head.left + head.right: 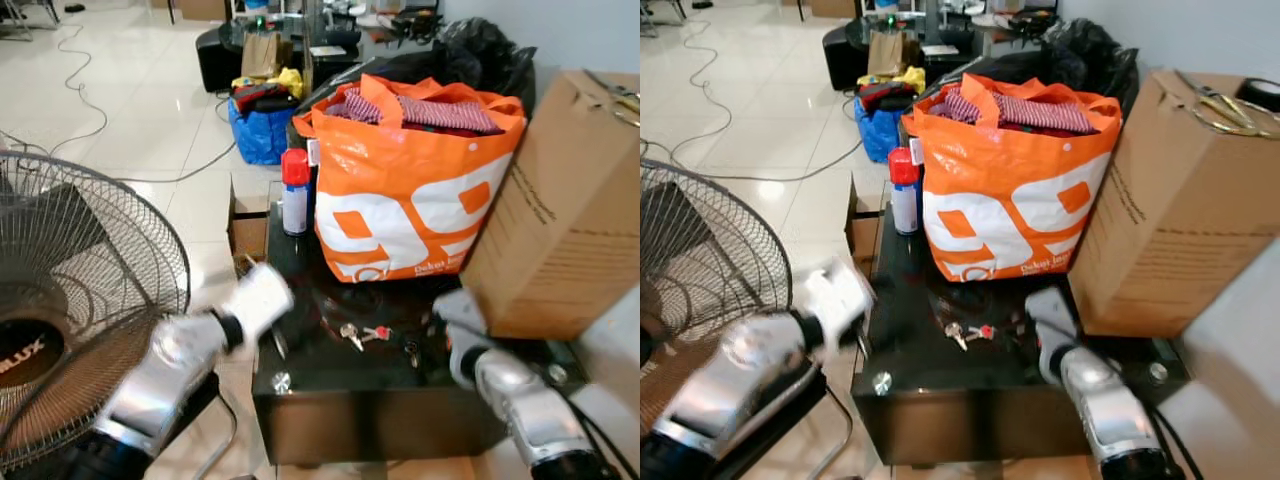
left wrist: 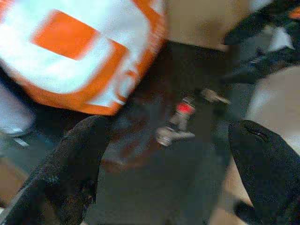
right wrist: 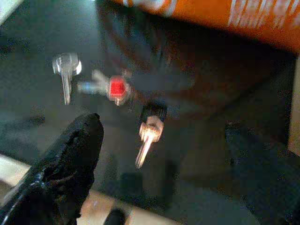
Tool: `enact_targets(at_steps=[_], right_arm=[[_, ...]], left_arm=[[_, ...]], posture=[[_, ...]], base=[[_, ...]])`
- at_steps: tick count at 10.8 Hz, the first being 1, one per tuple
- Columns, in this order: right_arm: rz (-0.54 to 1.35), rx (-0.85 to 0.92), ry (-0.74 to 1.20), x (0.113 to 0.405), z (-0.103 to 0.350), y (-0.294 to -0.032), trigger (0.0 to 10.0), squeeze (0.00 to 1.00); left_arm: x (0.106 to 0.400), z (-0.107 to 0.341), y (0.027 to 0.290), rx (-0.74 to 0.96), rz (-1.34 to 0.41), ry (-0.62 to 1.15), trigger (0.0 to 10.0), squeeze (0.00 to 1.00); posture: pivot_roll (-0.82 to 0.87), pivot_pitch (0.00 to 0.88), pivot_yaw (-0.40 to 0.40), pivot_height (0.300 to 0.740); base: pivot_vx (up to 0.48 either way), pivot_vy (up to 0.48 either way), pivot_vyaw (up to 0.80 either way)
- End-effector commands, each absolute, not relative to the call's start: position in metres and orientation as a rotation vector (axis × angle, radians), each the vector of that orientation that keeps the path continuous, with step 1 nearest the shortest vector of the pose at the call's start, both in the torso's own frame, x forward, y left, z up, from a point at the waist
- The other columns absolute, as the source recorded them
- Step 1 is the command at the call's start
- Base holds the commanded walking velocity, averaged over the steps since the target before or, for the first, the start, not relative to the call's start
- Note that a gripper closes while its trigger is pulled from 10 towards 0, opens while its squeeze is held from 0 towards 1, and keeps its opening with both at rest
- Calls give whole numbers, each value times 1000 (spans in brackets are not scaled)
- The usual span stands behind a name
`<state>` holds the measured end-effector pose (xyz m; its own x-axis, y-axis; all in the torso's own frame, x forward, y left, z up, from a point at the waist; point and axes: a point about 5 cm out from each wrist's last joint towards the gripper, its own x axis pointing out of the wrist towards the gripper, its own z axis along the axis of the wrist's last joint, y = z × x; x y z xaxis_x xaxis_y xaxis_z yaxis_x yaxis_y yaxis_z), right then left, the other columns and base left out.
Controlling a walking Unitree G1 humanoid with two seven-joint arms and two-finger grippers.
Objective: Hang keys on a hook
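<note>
Both head cameras look forward and down from above onto a black table with an orange bag at its far side. Each wrist camera looks along its own black fingers, close above the tabletop. All four views share the keys.

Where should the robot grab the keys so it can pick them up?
Probably at the head of each key, since they lie apart. They lie flat on the black table, so coming straight down from above seems best. The right gripper is open just above them.
</note>
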<state>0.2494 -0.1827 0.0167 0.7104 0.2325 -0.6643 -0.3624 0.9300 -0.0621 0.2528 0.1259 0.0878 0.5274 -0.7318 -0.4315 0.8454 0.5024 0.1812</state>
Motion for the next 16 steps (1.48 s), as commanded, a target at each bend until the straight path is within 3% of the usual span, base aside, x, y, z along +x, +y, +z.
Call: enact_targets(at_steps=[1, 6, 10, 11, 12, 13, 14, 15, 16], right_arm=[[325, -187, 720, 251, 14, -182, 10000, 0], [341, 34, 702, 260, 3, -153, 10000, 0], [311, -66, 722, 267, -10, -144, 10000, 0], [320, -66, 732, 267, -13, -140, 8784, 0], [316, -72, 739, 267, -16, -138, 8275, 0], [264, -67, 771, 265, -23, -141, 6196, 0], [224, -44, 799, 263, -27, -144, 4824, 0], [208, -25, 805, 262, -29, -145, 4353, 0], [202, -6, 812, 262, -30, -145, 2902, 0]], left_arm=[[248, 81, 126, 426, -1003, 350, 10000, 82], [233, 70, 144, 481, -960, 413, 10000, 90], [222, 80, 156, 487, -932, 409, 10000, 90], [219, 81, 157, 485, -929, 415, 10000, 90], [217, 83, 158, 483, -926, 419, 10000, 90], [212, 85, 158, 474, -928, 428, 10000, 94], [209, 85, 158, 463, -934, 433, 10000, 94], [208, 86, 159, 461, -936, 435, 10000, 94], [208, 86, 159, 456, -941, 439, 10000, 94]], posture=[[-207, 0, -27, 732], [-168, 14, -69, 732], [-111, 60, -88, 732], [-103, 70, -95, 732], [-97, 78, -99, 732], [-92, 87, -103, 732], [-89, 92, -104, 732], [-89, 94, -102, 732], [-90, 95, -99, 732]], base=[[0, 0, 0], [0, 0, 0], [0, 0, 0], [0, 0, 0], [0, 0, 0], [0, 0, 0], [0, 0, 0], [0, 0, 0], [0, 0, 0]])
